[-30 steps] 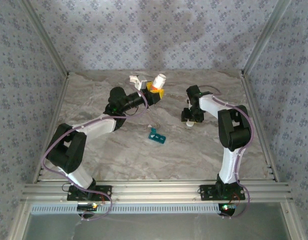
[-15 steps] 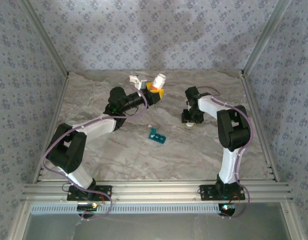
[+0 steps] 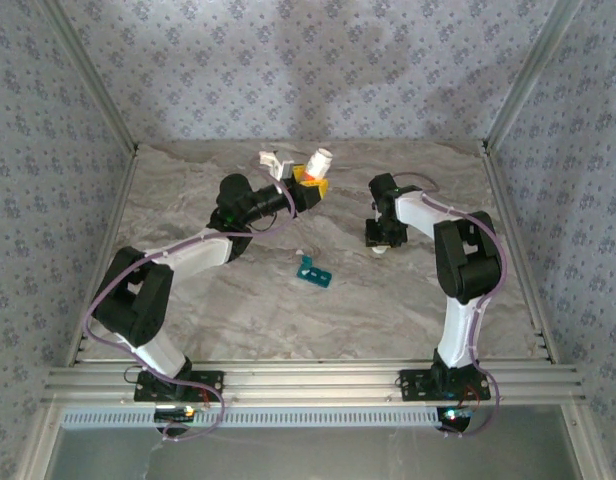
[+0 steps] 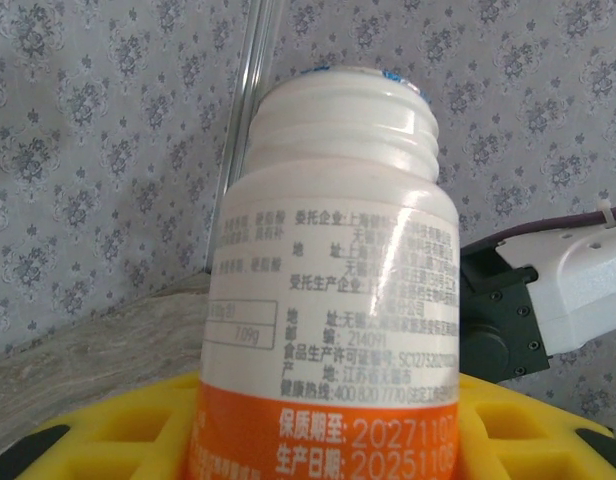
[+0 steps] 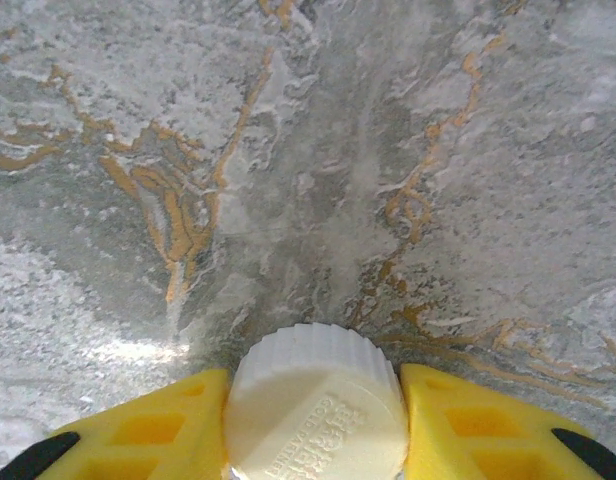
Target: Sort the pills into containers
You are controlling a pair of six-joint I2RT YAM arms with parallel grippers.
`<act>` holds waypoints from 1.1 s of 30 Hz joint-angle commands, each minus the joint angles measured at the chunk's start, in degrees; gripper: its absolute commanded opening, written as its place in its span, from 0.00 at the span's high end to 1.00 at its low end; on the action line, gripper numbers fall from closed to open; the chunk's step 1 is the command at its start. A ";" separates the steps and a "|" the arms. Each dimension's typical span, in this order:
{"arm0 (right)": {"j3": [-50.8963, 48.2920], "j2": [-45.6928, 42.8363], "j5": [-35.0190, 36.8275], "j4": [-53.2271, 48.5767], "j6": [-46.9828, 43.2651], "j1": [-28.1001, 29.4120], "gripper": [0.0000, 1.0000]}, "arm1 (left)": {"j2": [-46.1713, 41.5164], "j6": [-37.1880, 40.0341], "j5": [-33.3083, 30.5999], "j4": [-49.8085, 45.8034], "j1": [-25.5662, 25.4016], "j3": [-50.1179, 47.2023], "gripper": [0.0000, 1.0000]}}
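between the yellow fingers [image 4: 108, 430] of the left gripper [image 3: 310, 182] the bottle [image 4: 333, 290] is white, printed with fine grey text, and an orange band low down bears white digits. the right gripper [image 5: 318, 425] has the same yellow fingers [image 5: 138, 435]; the cap [image 5: 318, 395] between them is cream-white and ribbed. beneath it the table [image 5: 288, 150] is marbled grey, veined in rust and ochre. left of the right gripper the container is teal-blue. behind both grippers the walls [image 3: 318, 70] carry a pale blue-grey floral repeat. the arms [image 3: 428, 215] are two-toned: black joints, white links.
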 commanded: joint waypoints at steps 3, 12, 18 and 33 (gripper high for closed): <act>3.58 -4.91 -4.23 -4.15 0.03 0.39 0.60 | 1.16 0.78 1.93 3.36 0.22 -0.90 1.00; 15.05 -9.28 -9.71 -10.50 0.31 -0.12 0.60 | 4.29 2.62 5.08 4.27 0.20 -0.55 1.00; 22.63 -9.29 -15.12 -13.86 0.69 -1.56 0.60 | 7.37 4.62 6.84 5.83 0.20 -0.22 1.00; 39.88 -5.04 -32.85 -20.71 -2.50 -7.31 0.60 | 13.07 6.78 11.64 6.65 1.06 1.80 1.00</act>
